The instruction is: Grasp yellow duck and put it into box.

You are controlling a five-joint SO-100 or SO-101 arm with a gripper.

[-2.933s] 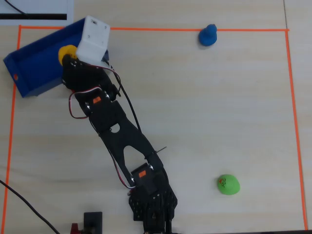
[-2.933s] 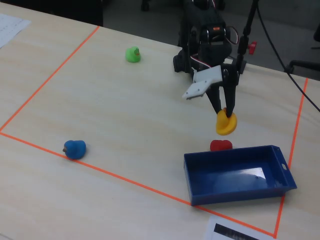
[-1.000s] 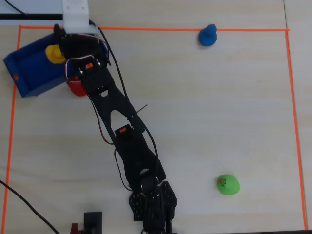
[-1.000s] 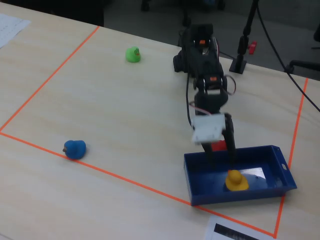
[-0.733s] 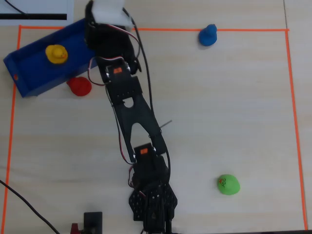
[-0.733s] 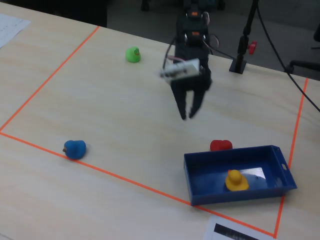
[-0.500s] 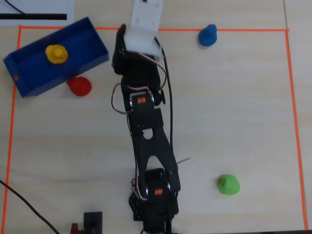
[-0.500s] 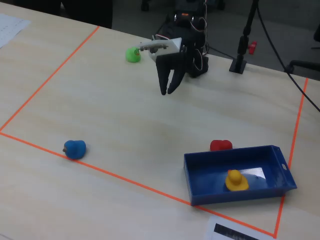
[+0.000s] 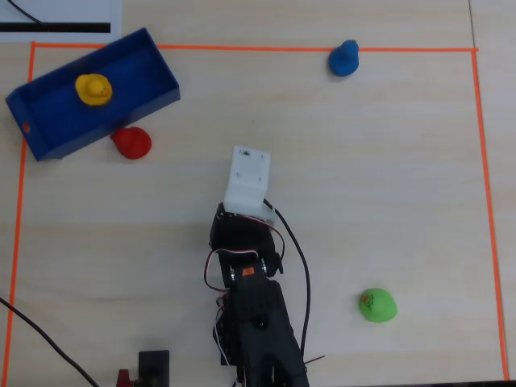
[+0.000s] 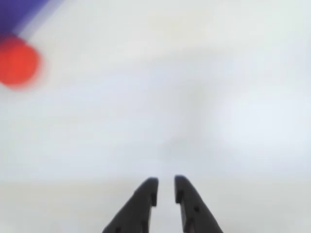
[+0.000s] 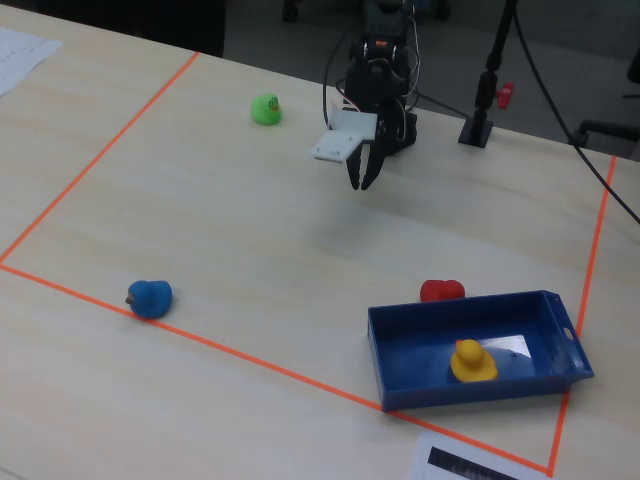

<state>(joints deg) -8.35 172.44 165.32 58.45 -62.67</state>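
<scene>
The yellow duck [image 9: 93, 89] sits inside the blue box [image 9: 149, 60] at the overhead view's top left. In the fixed view the duck [image 11: 471, 361] stands upright in the box [image 11: 400, 350] at the lower right. My gripper [image 11: 360, 183] hangs above bare table near the arm's base, far from the box. In the wrist view its dark fingers [image 10: 166, 183] stand nearly together with only a narrow slit between them, and nothing is held. In the overhead view the white wrist mount [image 9: 250, 181] hides the fingers.
A red duck toy [image 9: 131, 142] lies just outside the box's near wall and shows blurred in the wrist view [image 10: 17, 62]. A blue duck toy [image 9: 344, 59] sits by the orange tape border [image 9: 242, 47]. A green duck toy [image 9: 377, 305] lies right of the arm.
</scene>
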